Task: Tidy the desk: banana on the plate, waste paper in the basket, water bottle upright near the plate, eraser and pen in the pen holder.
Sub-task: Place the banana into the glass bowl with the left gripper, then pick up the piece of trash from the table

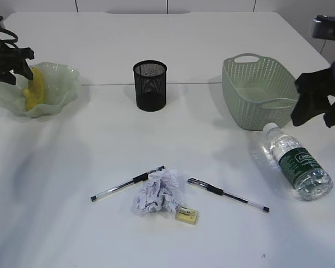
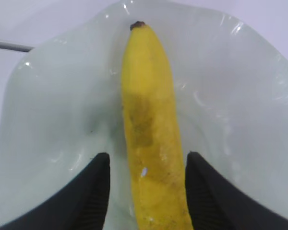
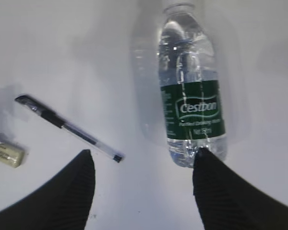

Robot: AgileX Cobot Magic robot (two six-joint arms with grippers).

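**A:** What do I have at the upper left of the exterior view?

**B:** My left gripper [image 1: 11, 64] hangs over the plate [image 1: 61, 89], and the banana [image 1: 34, 89] lies in the plate. In the left wrist view the banana [image 2: 151, 129] runs up the middle of the frame, and the two fingers [image 2: 93, 196] stand apart on either side of it, with a strip of the plate [image 2: 53, 120] showing between the left finger and the fruit. So the jaws are spread, not clamped.

**A:** And my right side?

**B:** The right gripper [image 1: 318, 103] sits at the right edge of the exterior view, above the water bottle [image 1: 297, 163], which lies on its side on the desk [image 1: 72, 234] at the lower right, cap pointing toward the basket [image 1: 259, 92]. In the right wrist view the jaws are wide apart and hold nothing; the bottle [image 3: 189, 91] lies beyond them.

**A:** The rest?

**B:** The pen holder [image 1: 150, 85] stands upper centre. The waste paper [image 1: 156, 192] lies at lower centre, with one pen [image 1: 125, 183] to its left, another pen [image 1: 226, 195] to its right, and the eraser [image 1: 187, 214] just beside its lower right.
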